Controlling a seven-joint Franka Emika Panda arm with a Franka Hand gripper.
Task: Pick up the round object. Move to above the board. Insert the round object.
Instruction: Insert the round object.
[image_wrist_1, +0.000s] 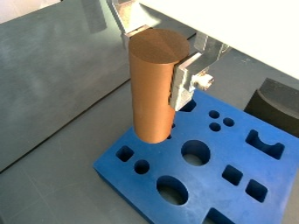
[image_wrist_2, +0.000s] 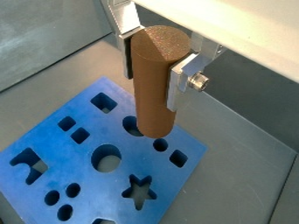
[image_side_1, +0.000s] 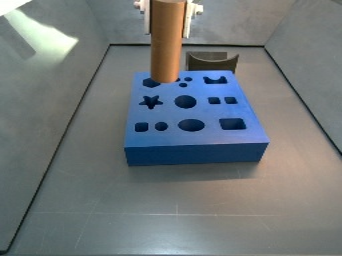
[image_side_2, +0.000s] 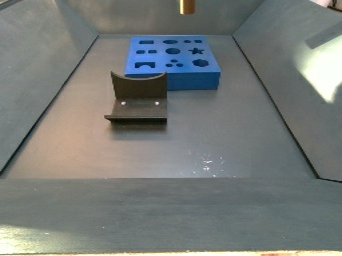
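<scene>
My gripper (image_wrist_1: 155, 63) is shut on the round object (image_wrist_1: 152, 83), a tall brown-orange cylinder peg held upright between the silver fingers (image_wrist_1: 184, 86). It shows the same way in the other wrist view, gripper (image_wrist_2: 153, 74) and peg (image_wrist_2: 155, 83). The blue board (image_wrist_1: 205, 175) with dark shaped holes lies below, also seen in a wrist view (image_wrist_2: 65, 166). In a side view the peg (image_side_1: 166, 40) hangs over the board's (image_side_1: 194, 135) far left part, its lower end above the top face. In a side view only the peg's lower end (image_side_2: 187, 6) shows, high above the board (image_side_2: 174, 62).
The dark fixture (image_side_2: 138, 98) stands on the grey floor beside the board, and shows behind it in a side view (image_side_1: 210, 60) and in a wrist view (image_wrist_1: 274, 101). Sloping grey walls (image_side_1: 67, 90) enclose the floor.
</scene>
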